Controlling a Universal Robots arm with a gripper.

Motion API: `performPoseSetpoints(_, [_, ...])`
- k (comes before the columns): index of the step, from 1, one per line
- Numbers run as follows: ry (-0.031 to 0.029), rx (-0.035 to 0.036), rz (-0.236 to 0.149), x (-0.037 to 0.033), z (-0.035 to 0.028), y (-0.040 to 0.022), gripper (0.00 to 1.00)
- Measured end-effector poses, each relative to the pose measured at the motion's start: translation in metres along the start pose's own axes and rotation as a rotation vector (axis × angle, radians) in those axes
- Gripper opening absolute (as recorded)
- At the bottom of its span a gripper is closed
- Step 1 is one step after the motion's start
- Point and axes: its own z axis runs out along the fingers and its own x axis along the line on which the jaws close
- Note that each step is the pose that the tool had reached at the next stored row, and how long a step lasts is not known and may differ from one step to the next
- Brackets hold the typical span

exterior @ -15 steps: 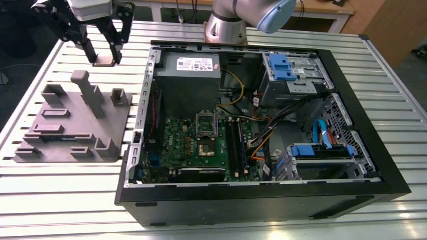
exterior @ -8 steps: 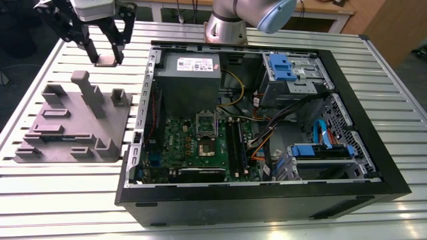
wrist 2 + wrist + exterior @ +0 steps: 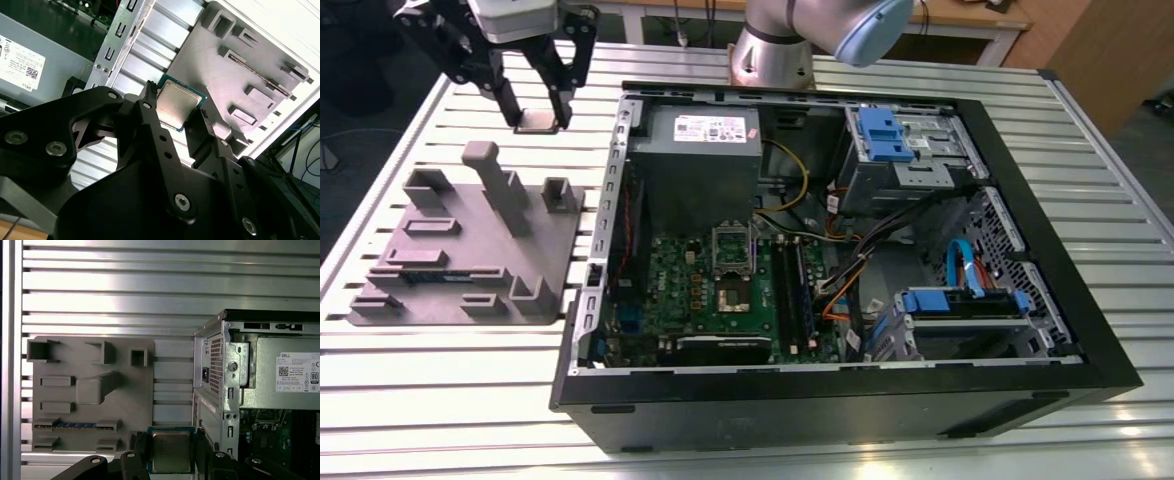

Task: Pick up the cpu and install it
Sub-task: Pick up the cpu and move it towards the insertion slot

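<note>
Black fingers (image 3: pixel 156 131) are clamped on opposite edges of the cpu (image 3: pixel 178 104), whose silver top shows in both wrist views. In the exterior view the gripper (image 3: pixel 538 110) holds it above the slatted metal table (image 3: pixel 440 405), at twelve o'clock of the grey fixture plate (image 3: pixel 478 243) and ten o'clock of the open computer case (image 3: pixel 854 405).

You are looking at a slatted aluminium table (image 3: pixel 454 400) that carries two items. A grey moulded fixture plate (image 3: pixel 540 245) lies flat toward the exterior view's left. Just beside it, an open black computer case (image 3: pixel 827 410) lies on its side. A narrow strip of bare slats shows between them.
</note>
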Motion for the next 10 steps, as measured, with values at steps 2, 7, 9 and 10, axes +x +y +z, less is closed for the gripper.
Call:
performPoseSetpoints(2, [0.0001,0.0001,0.000,-0.0010,0.0000,0.0000,0.47])
performPoseSetpoints(7, [0.0000,0.0000,0.000,-0.0031,0.0000,0.0000,0.47])
performPoseSetpoints(9, [0.0001,0.0000,0.000,-0.0041,0.0000,0.0000,0.47])
performPoseSetpoints(10, [0.0000,0.0000,0.000,-0.0046,0.0000,0.0000,0.47])
